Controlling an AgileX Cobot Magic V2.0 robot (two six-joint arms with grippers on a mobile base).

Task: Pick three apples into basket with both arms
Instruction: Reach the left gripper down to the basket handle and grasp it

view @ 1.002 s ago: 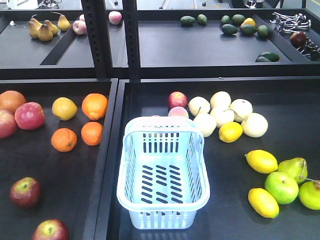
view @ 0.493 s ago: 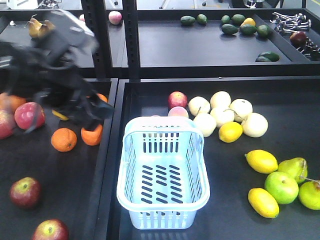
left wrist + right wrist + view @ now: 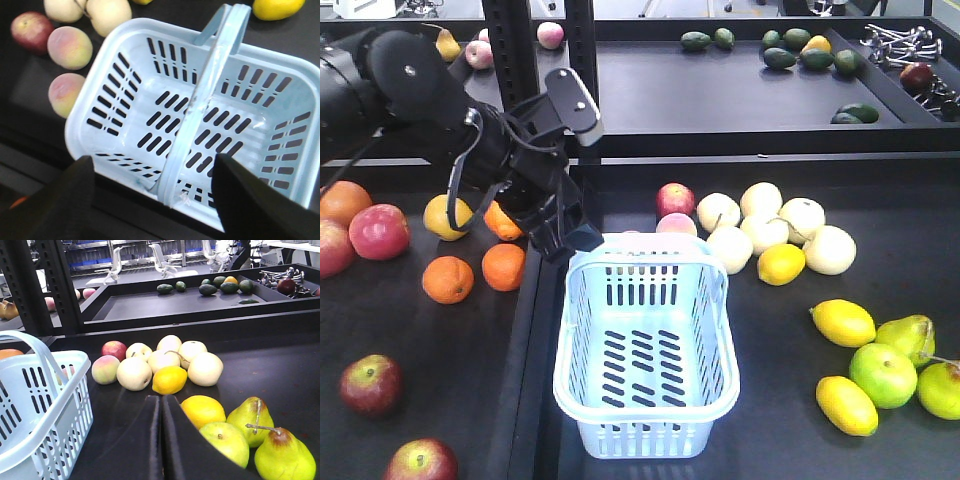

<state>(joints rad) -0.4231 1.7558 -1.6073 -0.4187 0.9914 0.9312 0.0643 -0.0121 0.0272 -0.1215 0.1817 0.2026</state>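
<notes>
Basket (image 3: 645, 428) lies just below left hand (image 3: 155, 159), spread wide, nothing held. I read right hand (image 3: 160, 405) pinched closed, empty.

2 apples (image 3: 370, 385) left of basket (image 3: 645, 413), oranges (image 3: 448, 279) behind them

Fruit count on the desk: one basket (image 3: 640, 437), fruit of many kinds.

Near left lie two dark red apples (image 3: 370, 385) (image 3: 420, 462). Farther back on the left are two brighter red apples (image 3: 380, 230), three oranges (image 3: 448, 279), one yellow round fruit (image 3: 448, 215) and one larger orange-red fruit (image 3: 340, 200) at the left edge. Beyond and right of the basket are one red apple (image 3: 675, 198), two peaches (image 3: 69, 47), six pale round fruits (image 3: 829, 250), three lemons (image 3: 842, 322), one green apple (image 3: 883, 374) and two green pears (image 3: 907, 338). On the far shelf are about nine avocados (image 3: 780, 58).
</notes>
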